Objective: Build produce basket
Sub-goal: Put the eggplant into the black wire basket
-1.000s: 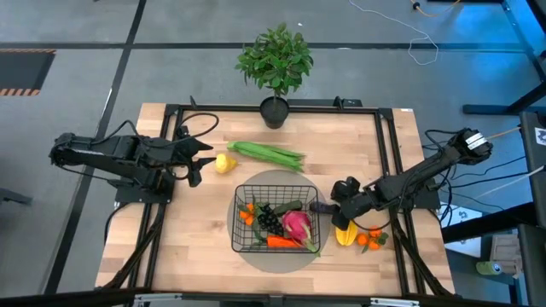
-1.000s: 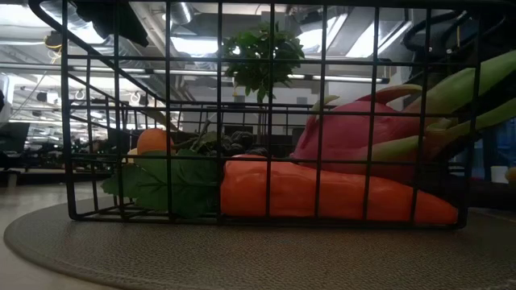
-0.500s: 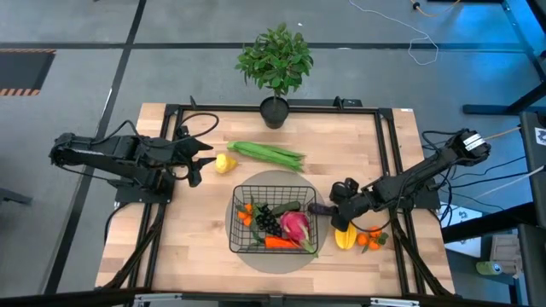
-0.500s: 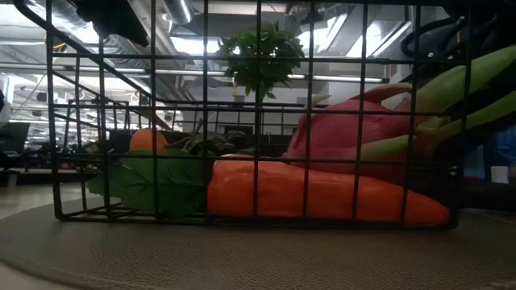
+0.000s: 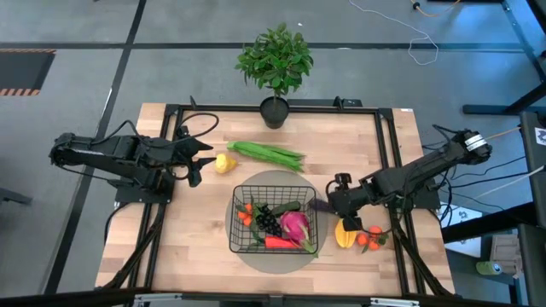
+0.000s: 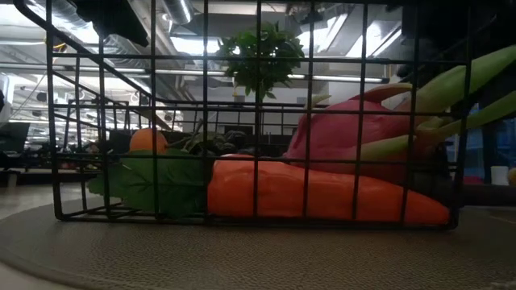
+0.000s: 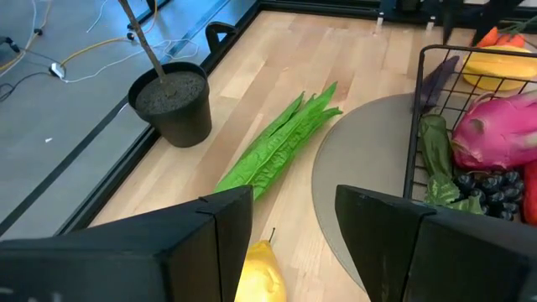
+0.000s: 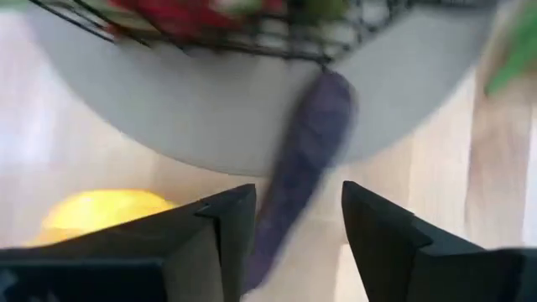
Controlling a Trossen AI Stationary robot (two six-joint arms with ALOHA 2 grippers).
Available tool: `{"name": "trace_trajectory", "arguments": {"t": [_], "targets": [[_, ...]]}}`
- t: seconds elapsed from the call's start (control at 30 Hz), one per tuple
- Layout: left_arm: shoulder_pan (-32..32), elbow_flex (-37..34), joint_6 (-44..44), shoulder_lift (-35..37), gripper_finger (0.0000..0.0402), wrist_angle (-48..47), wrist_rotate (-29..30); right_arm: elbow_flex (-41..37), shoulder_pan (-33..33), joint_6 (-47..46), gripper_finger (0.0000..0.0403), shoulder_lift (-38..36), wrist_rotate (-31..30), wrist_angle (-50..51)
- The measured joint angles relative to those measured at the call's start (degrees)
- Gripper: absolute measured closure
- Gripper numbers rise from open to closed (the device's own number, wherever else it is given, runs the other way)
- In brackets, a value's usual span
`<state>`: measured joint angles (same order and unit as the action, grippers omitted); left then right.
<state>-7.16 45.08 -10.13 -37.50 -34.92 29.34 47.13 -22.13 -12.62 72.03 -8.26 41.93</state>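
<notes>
The black wire basket (image 5: pixel 241 228) stands on the round grey mat (image 5: pixel 281 177) and holds grapes, a carrot (image 6: pixel 322 193), a pink piece and small orange tomatoes. A purple eggplant (image 5: pixel 321 206) lies outside the basket's right side, partly on the mat. My right gripper (image 8: pixel 298 195) hangs open above the eggplant, one finger on either side of it and clear of it. A star fruit and orange tomatoes (image 5: pixel 368 240) lie near the right edge. My left gripper (image 5: pixel 203 160) waits open at the left, just behind the pear (image 5: pixel 224 162). Green beans (image 5: pixel 266 153) lie beyond.
A potted plant (image 5: pixel 275 64) stands at the table's far edge, its pot (image 7: pixel 172 105) close to the beans. A black frame rail (image 5: pixel 388 153) runs around the tabletop. Bare wood lies near the front left of the table.
My right gripper has risen from beside the basket and rolled at the wrist, staying open over the eggplant. The basket slid a little toward the table's left early on and has rested since. The eggplant has stayed where it lay.
</notes>
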Motion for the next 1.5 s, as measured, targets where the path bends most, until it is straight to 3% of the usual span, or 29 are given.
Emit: {"name": "trace_trajectory", "arguments": {"t": [0.13,0.37,0.53,0.77,1.03,1.13,1.3,1.5], "targets": [[0.0,0.0,0.0,0.0,0.0241,0.0,0.0,5.1,0.0,0.3,0.0235,0.0,1.9,-1.6],[0.0,0.0,-0.1,0.0,0.0241,0.0,0.0,10.0,0.0,-5.2,0.0235,-0.1,0.1,-7.1],[0.0,0.0,-0.2,0.0,0.0241,0.0,0.0,9.2,0.0,-8.4,0.0235,0.3,-3.2,-1.4],[0.0,0.0,-0.2,0.0,0.0241,-0.2,0.0,1.7,0.0,-17.9,0.0235,0.5,-3.7,0.0],[0.0,0.0,-0.2,0.0,0.0241,-0.2,0.0,-11.3,0.0,-20.2,0.0235,0.7,-1.6,-13.9],[0.0,0.0,-0.2,0.0,0.0241,-0.2,0.0,-12.9,0.0,-23.2,0.0235,0.7,-4.0,-14.4],[0.0,0.0,0.2,0.0,0.0241,-0.2,0.3,-13.8,0.0,-23.3,0.0235,0.7,-2.6,-18.6],[0.0,0.0,0.3,0.0,0.0241,-0.2,3.9,-13.8,0.0,-24.9,0.0235,3.8,-3.7,-19.5]]}}
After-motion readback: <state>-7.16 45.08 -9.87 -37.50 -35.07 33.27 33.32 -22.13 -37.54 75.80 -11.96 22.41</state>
